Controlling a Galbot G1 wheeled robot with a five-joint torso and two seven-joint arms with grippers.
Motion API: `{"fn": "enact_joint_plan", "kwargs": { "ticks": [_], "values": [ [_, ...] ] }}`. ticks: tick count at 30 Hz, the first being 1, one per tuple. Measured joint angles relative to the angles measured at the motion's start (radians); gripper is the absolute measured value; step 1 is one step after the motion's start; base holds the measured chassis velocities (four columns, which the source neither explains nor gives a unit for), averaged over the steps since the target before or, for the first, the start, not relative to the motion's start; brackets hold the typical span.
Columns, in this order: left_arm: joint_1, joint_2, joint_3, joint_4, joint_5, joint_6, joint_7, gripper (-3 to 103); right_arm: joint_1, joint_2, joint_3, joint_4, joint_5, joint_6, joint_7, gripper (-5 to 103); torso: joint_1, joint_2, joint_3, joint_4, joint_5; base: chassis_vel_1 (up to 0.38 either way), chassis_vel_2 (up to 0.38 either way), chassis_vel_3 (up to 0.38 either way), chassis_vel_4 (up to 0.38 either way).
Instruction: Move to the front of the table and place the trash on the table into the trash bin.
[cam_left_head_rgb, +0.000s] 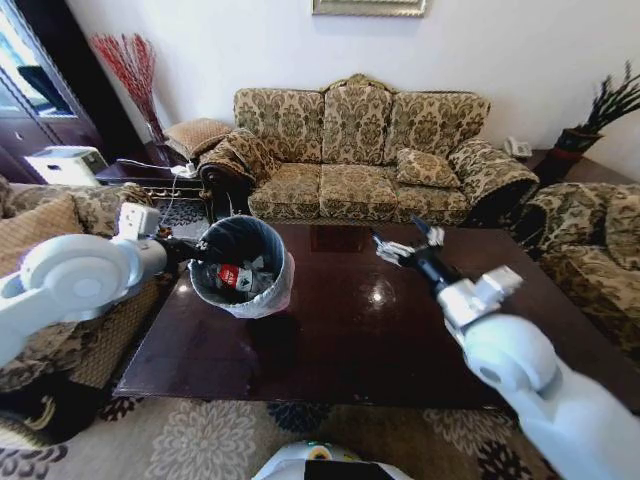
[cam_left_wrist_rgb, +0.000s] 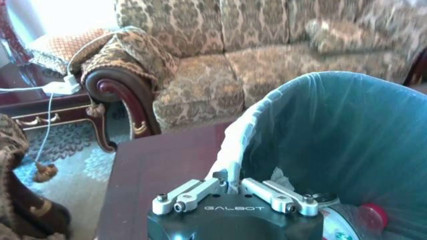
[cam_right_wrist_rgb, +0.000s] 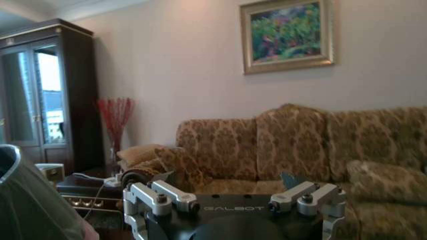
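Held up above the left part of the dark glossy surface (cam_left_head_rgb: 400, 340), the trash bin (cam_left_head_rgb: 240, 265) holds a clear bottle with a red label and cap (cam_left_head_rgb: 232, 277), lying on its side, beside crumpled white scraps (cam_left_head_rgb: 262, 280). A whitish-grey liner (cam_left_head_rgb: 272, 298) folds over the round rim. The left end effector (cam_left_wrist_rgb: 231, 187) is clamped on the bin's left rim. The right end effector (cam_left_head_rgb: 405, 243), fingers apart and empty, hovers above the surface's far middle, pointing toward the sofa (cam_left_head_rgb: 360, 150).
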Motion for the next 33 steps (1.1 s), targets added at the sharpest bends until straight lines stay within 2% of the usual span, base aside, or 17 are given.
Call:
{"fn": "enact_joint_plan", "kwargs": {
  "ticks": [1, 3, 5, 6, 9, 10, 14, 18, 21, 23, 24, 26, 27, 28, 31, 32, 33],
  "values": [
    [0.000, 0.000, 0.000, 0.000, 0.000, 0.000, 0.000, 0, 0.000, 0.000, 0.000, 0.000, 0.000, 0.000, 0.000, 100, 0.000, 0.000, 0.000, 0.0000, 0.0000, 0.000, 0.000, 0.000, 0.000],
    [0.034, -0.109, -0.023, -0.044, 0.048, 0.004, -0.002, 0, -0.080, 0.074, 0.031, -0.011, -0.027, 0.017, -0.022, 100, 0.000, 0.000, 0.000, -0.0002, -0.0004, 0.000, 0.000, 0.000, 0.000],
    [0.073, -0.199, -0.042, -0.074, 0.103, 0.009, -0.002, 0, -0.114, 0.103, 0.037, -0.031, -0.056, 0.037, -0.034, 100, 0.000, 0.000, 0.000, -0.0001, -0.0006, -0.034, -0.051, 0.036, 0.037],
    [0.073, -0.199, -0.042, -0.074, 0.103, 0.009, -0.002, 0, -0.114, 0.103, 0.037, -0.031, -0.056, 0.037, -0.034, 100, 0.000, 0.000, 0.000, -0.0001, -0.0006, -0.039, -0.051, 0.049, 0.038],
    [0.140, -0.335, -0.088, -0.108, 0.175, 0.018, 0.015, 0, -0.125, 0.140, 0.034, -0.044, -0.077, 0.045, -0.040, 100, 0.000, 0.000, 0.000, 0.0004, -0.0005, -0.052, -0.065, 0.084, 0.089],
    [0.140, -0.335, -0.088, -0.108, 0.175, 0.018, 0.015, 0, -0.125, 0.140, 0.034, -0.044, -0.077, 0.045, -0.040, 100, 0.000, 0.000, 0.000, 0.0004, -0.0005, -0.083, -0.089, 0.102, 0.144],
    [0.235, -0.447, -0.159, -0.126, 0.253, 0.026, 0.061, 0, -0.128, 0.162, 0.016, -0.062, -0.108, 0.051, -0.052, 100, 0.000, 0.000, 0.000, 0.0004, -0.0003, -0.149, -0.161, 0.179, 0.165],
    [0.276, -0.483, -0.216, -0.127, 0.291, 0.034, 0.088, 0, -0.129, 0.170, 0.004, -0.071, -0.129, 0.056, -0.062, 100, 0.000, 0.000, 0.000, -0.0001, 0.0010, -0.241, -0.231, 0.225, 0.221],
    [0.289, -0.492, -0.275, -0.120, 0.290, 0.045, 0.098, 0, -0.128, 0.174, -0.001, -0.077, -0.143, 0.067, -0.066, 100, 0.000, 0.000, 0.000, -0.0008, -0.0008, -0.305, -0.281, 0.255, 0.287],
    [0.312, -0.510, -0.352, -0.115, 0.279, 0.047, 0.100, 0, -0.132, 0.179, -0.003, -0.088, -0.163, 0.089, -0.081, 100, 0.000, 0.000, 0.000, -0.0005, 0.0010, -0.275, -0.285, 0.237, 0.272],
    [0.312, -0.510, -0.352, -0.115, 0.279, 0.047, 0.100, 0, -0.132, 0.179, -0.003, -0.088, -0.163, 0.089, -0.081, 100, 0.000, 0.000, 0.000, -0.0005, 0.0010, -0.253, -0.271, 0.237, 0.272],
    [0.330, -0.541, -0.402, -0.118, 0.275, 0.048, 0.115, 0, -0.135, 0.184, -0.005, -0.096, -0.177, 0.105, -0.091, 100, 0.000, 0.000, 0.000, -0.0004, 0.0015, -0.253, -0.218, 0.203, 0.235],
    [0.341, -0.588, -0.430, -0.123, 0.288, 0.048, 0.131, 0, -0.135, 0.189, -0.014, -0.105, -0.196, 0.122, -0.095, 100, 0.000, 0.000, 0.000, -0.0001, 0.0012, -0.186, -0.146, 0.172, 0.158],
    [0.341, -0.588, -0.430, -0.123, 0.288, 0.048, 0.131, 0, -0.135, 0.189, -0.014, -0.105, -0.196, 0.122, -0.095, 100, 0.000, 0.000, 0.000, -0.0001, 0.0012, -0.186, -0.146, 0.172, 0.158],
    [0.343, -0.649, -0.439, -0.133, 0.309, 0.046, 0.146, 0, -0.129, 0.194, -0.029, -0.115, -0.218, 0.137, -0.098, 100, 0.000, 0.000, 0.000, -0.0002, 0.0008, -0.117, -0.091, 0.107, 0.074],
    [0.339, -0.717, -0.437, -0.146, 0.339, 0.044, 0.159, 0, -0.121, 0.198, -0.042, -0.119, -0.231, 0.145, -0.098, 100, 0.000, 0.000, 0.000, -0.0002, 0.0001, 0.000, 0.000, 0.000, 0.000],
    [0.338, -0.739, -0.435, -0.150, 0.351, 0.043, 0.164, 0, -0.118, 0.199, -0.046, -0.119, -0.234, 0.146, -0.098, 100, 0.000, 0.000, 0.000, 0.0000, 0.0000, 0.000, 0.000, 0.000, 0.000]
  ]
}}
